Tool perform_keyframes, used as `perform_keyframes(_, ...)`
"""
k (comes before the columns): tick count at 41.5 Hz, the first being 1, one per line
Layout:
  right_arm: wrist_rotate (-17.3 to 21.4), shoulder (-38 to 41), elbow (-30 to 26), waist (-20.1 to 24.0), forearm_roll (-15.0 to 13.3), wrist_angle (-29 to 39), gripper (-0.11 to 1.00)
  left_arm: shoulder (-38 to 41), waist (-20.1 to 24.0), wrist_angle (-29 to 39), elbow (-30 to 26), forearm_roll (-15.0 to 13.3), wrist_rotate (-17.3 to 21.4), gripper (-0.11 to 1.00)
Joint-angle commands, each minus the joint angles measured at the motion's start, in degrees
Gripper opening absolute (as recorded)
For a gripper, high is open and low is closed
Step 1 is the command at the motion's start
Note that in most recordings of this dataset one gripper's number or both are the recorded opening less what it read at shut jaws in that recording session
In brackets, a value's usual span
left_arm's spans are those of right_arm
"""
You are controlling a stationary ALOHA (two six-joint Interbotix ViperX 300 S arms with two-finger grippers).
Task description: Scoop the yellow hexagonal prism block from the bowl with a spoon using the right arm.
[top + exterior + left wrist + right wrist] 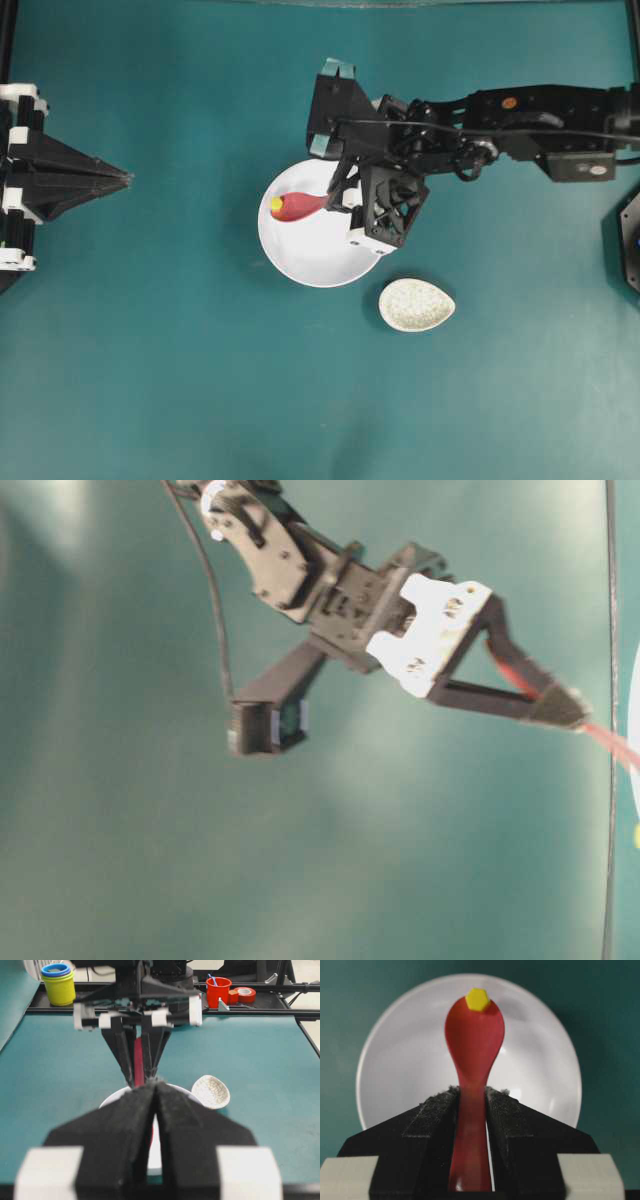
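So the right gripper (472, 1097) has its two black fingers clamped on the handle of the red spoon (474, 1040), one pad on each side, and the spoon sticks straight out from between them over the white bowl (395, 1060). The little yellow block (478, 999) sits right at the far tip of the scoop (it's tiny compared to the scoop itself). From the right wrist view I can't tell whether the block is fully resting in the spoon or just perched at its front edge.

From overhead the right arm (520, 125) reaches in from the right side and its wrist hangs over the right part of the bowl. The spoon points left across the bowl, with the yellow block at its left end, above the left half of the bowl.

Just beside the bowl, toward the lower right in that view, there's a small speckled teardrop dish (416, 304), not touching it.

The left gripper (155, 1091) is well apart from all this at the left edge of the table (150, 380). Its own camera shows the fingers pressed together with nothing between them, pointing at the bowl from a distance.

Way at the back, off the table, there's a yellow cup (58, 985) and a red cup (218, 990).
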Motion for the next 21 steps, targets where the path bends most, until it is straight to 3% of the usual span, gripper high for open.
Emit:
perform_keyframes(1, 0.1, -2.9, 0.2, 0.2, -0.1, -1.7, 0.23, 0.5, 0.2, -0.2, -0.4, 0.2, 0.0, 0.0)
perform_keyframes(12, 0.1, -8.4, 5.0, 1.4, -0.1, -11.9, 0.23, 0.4, 0.2, -0.3, -0.4, 0.2, 0.0, 0.0)
perform_keyframes(21, 0.4, -15.9, 16.0, 6.5, -0.1, -35.9, 0.23, 0.4, 0.1, -0.4, -0.4, 0.2, 0.0, 0.0)
